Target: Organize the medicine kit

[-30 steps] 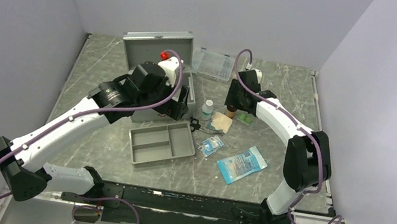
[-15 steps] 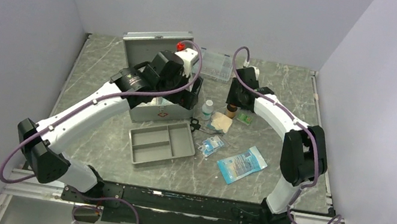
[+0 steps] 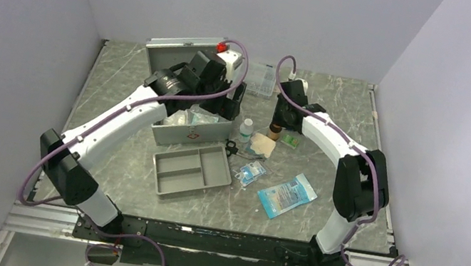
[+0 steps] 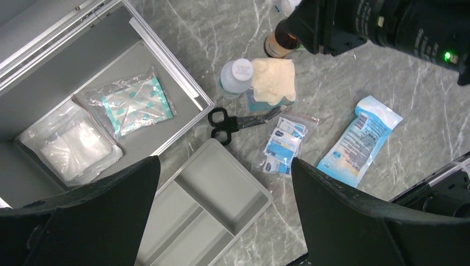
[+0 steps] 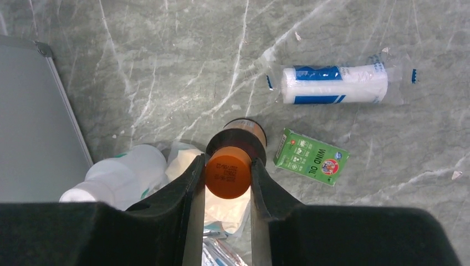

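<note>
Right wrist view: right gripper [image 5: 228, 163] clamps the bottle [image 5: 229, 174], the kit [image 3: 189, 134] lying to its left under the wide-open left gripper [image 4: 221, 166]

The medicine kit [image 3: 183, 136], a grey metal rectangular box, sits at the far left of the table, its hinged lid raised toward the far wall. A small red mark, possibly a cross, shows on its near front. A white gauze packet [image 4: 69, 145] and a teal-patterned packet [image 4: 133, 105] lie flat inside.
</note>
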Tool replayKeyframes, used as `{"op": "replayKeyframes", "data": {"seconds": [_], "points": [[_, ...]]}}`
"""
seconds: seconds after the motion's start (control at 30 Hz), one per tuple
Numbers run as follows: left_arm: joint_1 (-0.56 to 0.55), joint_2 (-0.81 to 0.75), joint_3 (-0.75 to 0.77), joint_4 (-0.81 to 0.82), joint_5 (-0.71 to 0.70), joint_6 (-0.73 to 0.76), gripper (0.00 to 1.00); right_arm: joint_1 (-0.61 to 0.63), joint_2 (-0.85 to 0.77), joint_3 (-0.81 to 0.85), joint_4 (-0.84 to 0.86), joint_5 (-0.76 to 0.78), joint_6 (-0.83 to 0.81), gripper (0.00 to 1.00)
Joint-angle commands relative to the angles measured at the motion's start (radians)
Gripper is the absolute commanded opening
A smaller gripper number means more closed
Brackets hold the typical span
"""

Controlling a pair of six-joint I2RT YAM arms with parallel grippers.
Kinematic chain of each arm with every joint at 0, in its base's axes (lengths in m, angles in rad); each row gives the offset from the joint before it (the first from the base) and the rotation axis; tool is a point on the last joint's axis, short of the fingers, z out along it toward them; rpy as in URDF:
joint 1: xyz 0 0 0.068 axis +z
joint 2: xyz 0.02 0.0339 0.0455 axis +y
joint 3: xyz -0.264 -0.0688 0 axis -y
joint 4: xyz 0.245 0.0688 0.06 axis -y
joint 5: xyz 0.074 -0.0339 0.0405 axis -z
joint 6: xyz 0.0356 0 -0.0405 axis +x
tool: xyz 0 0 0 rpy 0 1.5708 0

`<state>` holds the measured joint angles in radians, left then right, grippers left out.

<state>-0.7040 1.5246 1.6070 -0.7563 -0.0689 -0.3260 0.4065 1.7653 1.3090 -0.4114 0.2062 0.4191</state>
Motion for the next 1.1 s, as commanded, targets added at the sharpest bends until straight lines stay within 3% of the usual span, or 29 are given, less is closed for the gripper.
{"op": "replayKeyframes", "data": {"seconds": [0.0, 0.5, 1.07], "points": [[0.01, 0.065, 0.103, -0.017, 0.044, 0.019, 0.95, -0.006, -0.129, -0.011, 0.002, 0.022, -0.02, 0.0], [0.009, 0.418, 0.393, -0.112, 0.154, -0.004, 0.92, -0.005, -0.553, -0.073, -0.108, 0.054, -0.052, 0.0], [0.01, 0.639, 0.505, -0.139, 0.177, -0.007, 0.86, -0.003, -0.759, -0.193, -0.155, -0.003, -0.007, 0.0]]}}
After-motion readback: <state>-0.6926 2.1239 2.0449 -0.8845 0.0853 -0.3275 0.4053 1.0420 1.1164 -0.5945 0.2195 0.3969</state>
